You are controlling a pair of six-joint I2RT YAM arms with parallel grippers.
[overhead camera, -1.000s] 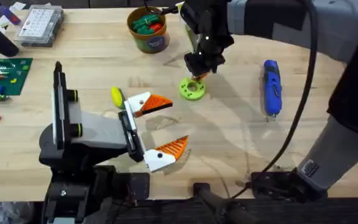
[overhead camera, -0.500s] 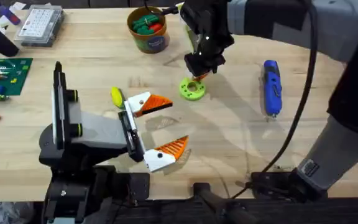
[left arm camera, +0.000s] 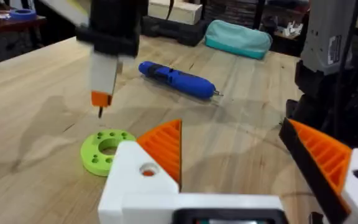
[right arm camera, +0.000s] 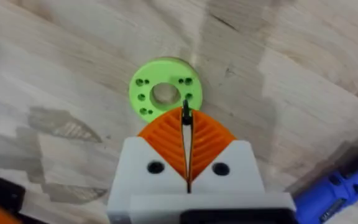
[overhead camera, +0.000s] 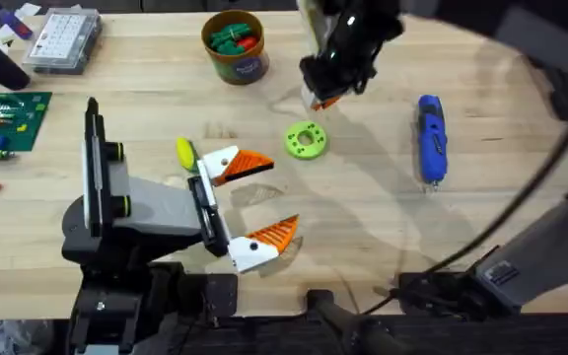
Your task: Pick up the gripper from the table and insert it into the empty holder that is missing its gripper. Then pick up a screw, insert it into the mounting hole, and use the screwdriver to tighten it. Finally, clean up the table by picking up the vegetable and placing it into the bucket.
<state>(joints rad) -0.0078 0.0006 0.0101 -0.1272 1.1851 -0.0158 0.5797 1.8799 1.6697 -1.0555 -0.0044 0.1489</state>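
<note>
So we've got the right gripper (right arm camera: 187, 134) pinched on a thin dark screw (right arm camera: 186, 117), hanging just above and a bit off the green ring (overhead camera: 305, 141). Line the screw over one small hole and drop straight, no tilt. Left gripper (overhead camera: 251, 203) sits wide open and empty, near the ring. Screwdriver (overhead camera: 431, 137) lies well right of the ring; yellow vegetable (overhead camera: 184, 151) left of it, bucket (overhead camera: 236, 45) beyond.

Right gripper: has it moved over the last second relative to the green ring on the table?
Yes. The right gripper, shut on a small screw, has lifted away from the green ring, toward the table's far edge; earlier it hung just over the ring's rim.
</note>
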